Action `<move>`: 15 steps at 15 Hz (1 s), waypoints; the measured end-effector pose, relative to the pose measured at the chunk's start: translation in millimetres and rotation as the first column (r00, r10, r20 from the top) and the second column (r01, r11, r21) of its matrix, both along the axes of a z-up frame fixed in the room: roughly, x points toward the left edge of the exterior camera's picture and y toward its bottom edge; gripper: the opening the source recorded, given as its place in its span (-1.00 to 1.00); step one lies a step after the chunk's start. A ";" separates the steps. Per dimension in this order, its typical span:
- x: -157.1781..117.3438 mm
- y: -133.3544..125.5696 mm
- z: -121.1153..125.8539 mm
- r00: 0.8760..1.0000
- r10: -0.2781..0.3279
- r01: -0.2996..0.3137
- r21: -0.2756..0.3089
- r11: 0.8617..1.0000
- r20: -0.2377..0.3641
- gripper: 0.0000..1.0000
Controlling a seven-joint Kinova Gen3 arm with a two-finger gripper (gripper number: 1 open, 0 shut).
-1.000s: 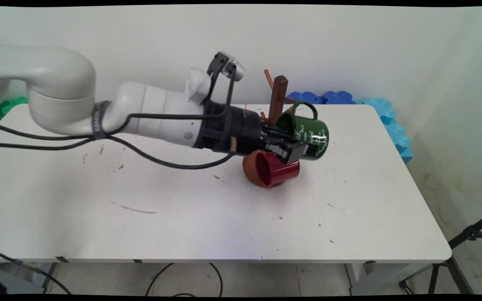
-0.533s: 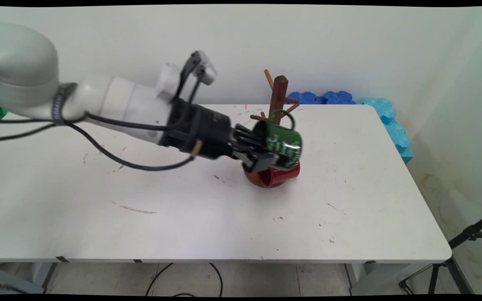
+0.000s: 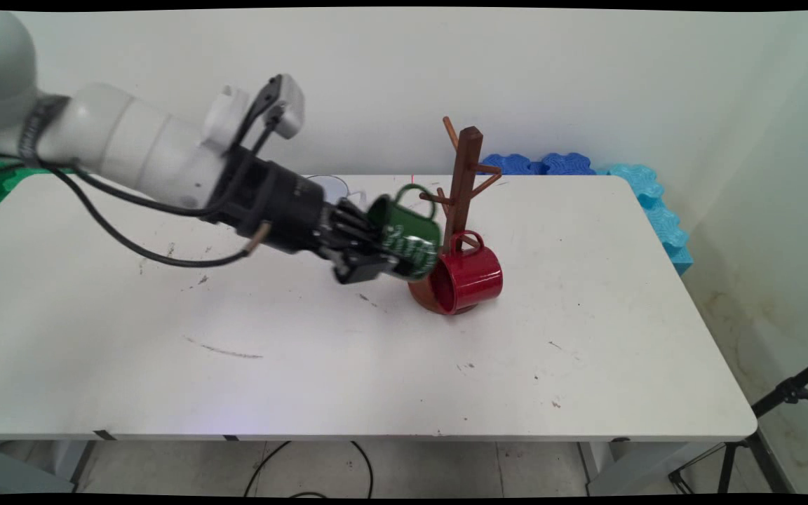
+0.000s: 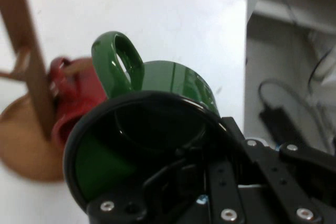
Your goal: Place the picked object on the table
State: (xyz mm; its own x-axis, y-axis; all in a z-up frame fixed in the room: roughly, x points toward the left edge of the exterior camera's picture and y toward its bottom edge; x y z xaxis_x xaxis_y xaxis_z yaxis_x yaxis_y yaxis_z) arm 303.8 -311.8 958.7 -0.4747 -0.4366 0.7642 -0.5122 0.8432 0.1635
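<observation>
Main view. Black two-finger gripper [image 3: 376, 263] clamped on rim/wall of green mug [image 3: 407, 235], carried tilted in air, left of brown wooden mug tree [image 3: 461, 189] and clear of its pegs; handle loop up and toward tree. White lettering on mug's glossy side. Red mug [image 3: 470, 277] hung by handle on a low peg, mouth facing near-left, body just above tree's round base. White cup-like obj [image 3: 330, 188] partly hidden behind wrist — type not clear. White table [image 3: 306, 365], matte, scuffed w/ dark marks. Blue foam pieces [image 3: 646, 203] along far-right edge.

Hand view. One finger inside mug mouth, other outside, pinching the wall; black linkage crossing dark, glossy interior. Green handle — thick, smooth loop — standing up at rim's far side. Beyond: red mug and tree post w/ disc base, blurred. Table edge and floor cables at right.

Risks, judged. Grip on a thin, slick glazed wall only: possible slip or rotation of mug between pads if swung fast. Green mug near red mug and tree trunk — any drift back right likely to knock red mug off its peg or tip the tree, narrow post on small base. Hanging black cables [image 3: 151, 245] low over table, near white obj; snag possible.
</observation>
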 end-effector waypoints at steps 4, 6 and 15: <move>22.7 -5.3 6.0 0.992 -0.034 0.036 -0.012 0.999 0.125 -1.00; 36.0 -12.9 7.5 0.975 -0.055 0.061 -0.019 0.998 0.215 -1.00; 79.7 -48.5 -11.1 0.824 -0.149 0.181 -0.006 0.983 0.547 -1.00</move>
